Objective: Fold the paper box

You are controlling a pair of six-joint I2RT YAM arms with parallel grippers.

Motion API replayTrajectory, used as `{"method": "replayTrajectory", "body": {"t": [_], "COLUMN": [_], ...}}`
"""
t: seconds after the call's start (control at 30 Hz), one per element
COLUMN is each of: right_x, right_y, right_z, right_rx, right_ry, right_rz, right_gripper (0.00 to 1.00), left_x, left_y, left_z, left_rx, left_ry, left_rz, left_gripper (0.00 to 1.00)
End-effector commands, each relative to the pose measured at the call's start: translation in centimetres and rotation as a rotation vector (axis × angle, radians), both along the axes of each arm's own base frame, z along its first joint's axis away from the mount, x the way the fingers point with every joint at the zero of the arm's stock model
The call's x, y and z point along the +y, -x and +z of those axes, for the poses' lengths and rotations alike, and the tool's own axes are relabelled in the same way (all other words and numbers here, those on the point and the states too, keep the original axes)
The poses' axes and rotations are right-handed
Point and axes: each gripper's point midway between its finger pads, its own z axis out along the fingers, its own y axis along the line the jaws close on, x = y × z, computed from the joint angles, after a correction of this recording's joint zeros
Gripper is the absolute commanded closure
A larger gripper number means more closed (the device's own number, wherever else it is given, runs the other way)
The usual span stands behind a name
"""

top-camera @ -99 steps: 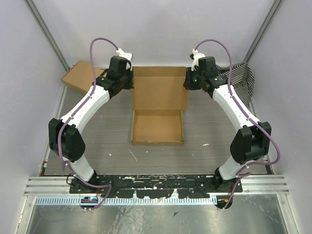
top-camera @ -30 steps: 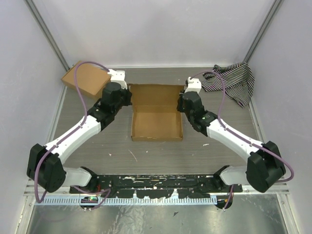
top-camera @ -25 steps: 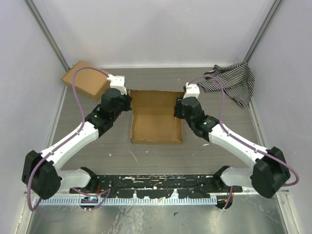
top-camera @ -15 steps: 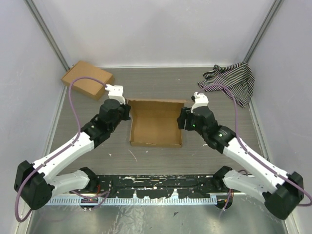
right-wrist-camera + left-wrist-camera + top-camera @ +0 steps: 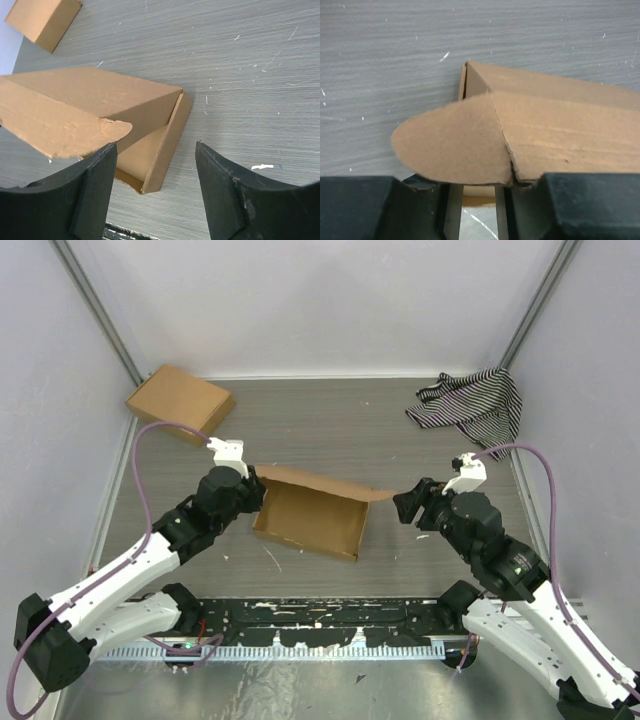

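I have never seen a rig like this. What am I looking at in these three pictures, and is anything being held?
The machine is two white robot arms bolted at the near edge of a table, each ending in a two-finger gripper. The wide picture comes from a fixed camera above and behind them. The other two come from cameras on the wrists, so the dark shapes along their bottom edges are the fingers. On the table lie a half-folded paper box, its lid slanting up over the tray, a closed cardboard box far left, and a striped cloth far right. The left gripper sits at the paper box's left corner, jaws apart, a rounded lid flap just ahead of it; I see no firm grip. The right gripper is open, clear of the box, holding nothing.
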Motion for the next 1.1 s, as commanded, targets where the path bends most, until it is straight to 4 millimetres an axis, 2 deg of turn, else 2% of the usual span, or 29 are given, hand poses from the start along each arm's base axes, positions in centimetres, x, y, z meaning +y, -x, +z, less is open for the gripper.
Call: {"method": "replayTrajectory", "body": {"t": [0.0,0.13,0.27,0.4,0.5,0.57,0.6,0.73,0.77,0.9,1.07], "right_x": [-1.0,-0.6,-1.1,-1.4,-1.0,0.2,1.1,5.0,5.4,6.8,7.9], "right_y": [-1.1,-2.1,-2.3,-2.2,-2.3,-2.7,-2.9,-3.3,-3.2,-3.0,-2.6], "right_z": [2.8,3.2,4.3,5.5,5.4,4.0,2.9,-2.6,-4.4,-8.6,-12.2], "right_rx": [-0.013,0.006,-0.022,-0.037,-0.007,0.052,0.091,0.249,0.284,0.365,0.447], "right_ry": [-0.031,-0.027,-0.058,-0.084,-0.07,-0.039,-0.028,-0.032,-0.03,-0.04,-0.043], "right_rz": [-0.11,-0.136,-0.176,-0.189,-0.181,-0.149,-0.123,-0.004,0.008,0.036,0.069], "right_gripper": [0.31,0.3,0.3,0.3,0.25,0.2,0.19,0.17,0.16,0.14,0.13], "left_x": [0.3,1.3,3.1,5.0,5.5,5.2,4.8,2.7,2.1,0.1,0.5], "left_y": [2.8,6.2,8.8,9.7,9.1,8.0,7.3,4.3,3.7,1.7,0.0], "left_z": [0.9,1.7,4.1,7.2,8.2,7.8,7.3,3.9,2.8,-0.5,-3.8], "left_rx": [0.094,0.16,0.098,0.0,-0.017,0.003,0.02,0.125,0.157,0.24,0.304], "left_ry": [0.032,0.06,0.151,0.208,0.182,0.14,0.107,-0.014,-0.046,-0.12,-0.144], "left_rz": [-0.038,-0.092,-0.102,-0.073,-0.045,-0.017,-0.01,0.008,0.003,-0.011,0.029], "left_gripper": [0.63,0.6,0.6,0.59,0.54,0.46,0.44,0.39,0.39,0.37,0.37]}}
